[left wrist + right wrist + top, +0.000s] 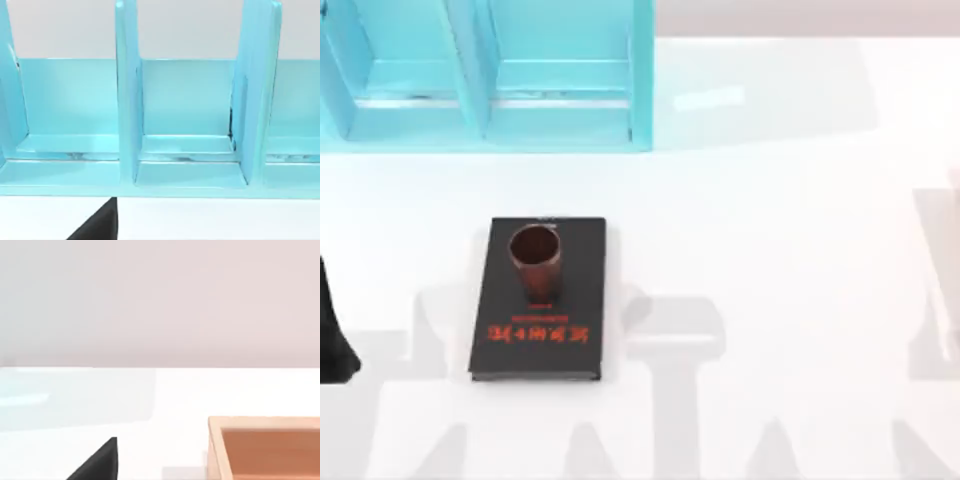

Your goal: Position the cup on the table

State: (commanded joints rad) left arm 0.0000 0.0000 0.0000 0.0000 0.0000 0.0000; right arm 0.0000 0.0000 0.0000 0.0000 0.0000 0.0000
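Starting at the far left of the top view, a dark sliver of my left arm (334,330) sits at the table's left edge, level with the book; whether its tool is wide or narrow I cannot tell. Far behind it, the turquoise shelf unit (485,75) fills the far-left corner of the table (770,250).

Right of the arm, left of centre, lies the black book (540,335) with red lettering, flat on the white surface. The cup (535,260) stands upright on the book's far half, mouth up, touching nothing else. So the task looks not yet begun: the cup is on the book rather than on the table itself, and no gripper is near it. By my judgement the next move calls for the left arm, being closer, to reach right, come down around the narrow tumbler, close on its wall, lift it clear of the cover and set it on bare white surface beside the book.

The left wrist view looks into the shelf's compartments (185,110), with a dark wedge (97,222) low in the picture. The right wrist view adds an orange-brown open box (265,447) on the table. The right arm's tool state I also cannot tell.
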